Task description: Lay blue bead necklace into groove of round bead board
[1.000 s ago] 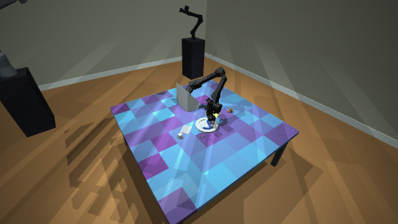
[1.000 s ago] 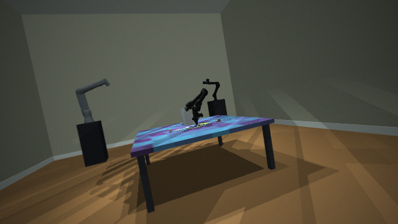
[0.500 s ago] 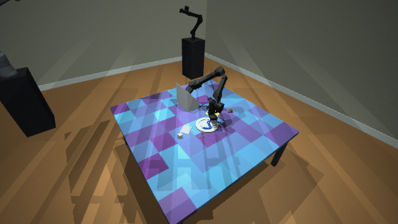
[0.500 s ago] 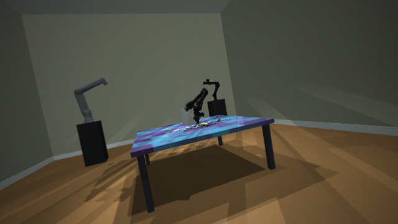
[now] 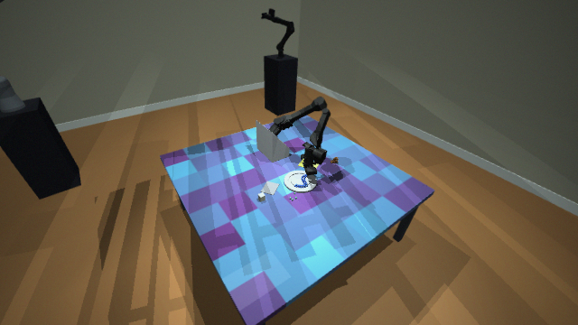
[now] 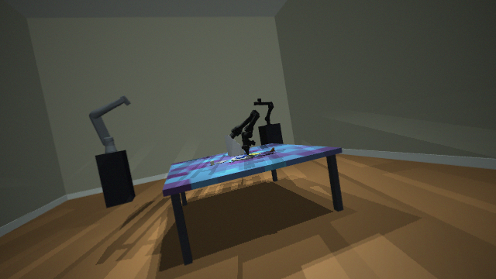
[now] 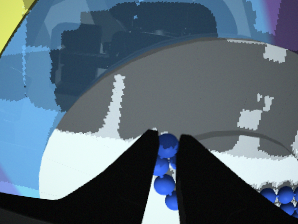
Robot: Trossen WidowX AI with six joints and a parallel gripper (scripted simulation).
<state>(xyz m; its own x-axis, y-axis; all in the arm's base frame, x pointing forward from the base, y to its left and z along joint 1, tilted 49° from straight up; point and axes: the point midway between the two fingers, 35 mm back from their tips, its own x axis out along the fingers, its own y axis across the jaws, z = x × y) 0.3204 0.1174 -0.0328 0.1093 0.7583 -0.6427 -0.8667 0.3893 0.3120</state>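
The round white bead board (image 5: 289,183) (image 7: 75,167) lies on the table, with a shallow circular groove line showing in the wrist view. The blue bead necklace (image 5: 303,181) (image 6: 241,157) (image 7: 168,144) is on and over the board. My gripper (image 5: 312,181) (image 7: 166,141) is shut on the necklace at the board's right side in the top view. One bead is at the fingertips and several trail down between the fingers in the wrist view. More beads lie in doubled rows at that view's lower right. The fingers hide part of the necklace.
A grey upright panel (image 5: 271,145) (image 6: 233,146) stands behind the board. A yellow piece (image 5: 302,163) (image 7: 10,20) and a small orange-brown object (image 5: 334,160) (image 6: 273,149) lie beyond it. A pale flat square (image 5: 271,188) and a small cube (image 5: 261,197) lie to the board's left, and tiny bits (image 5: 293,197) in front.
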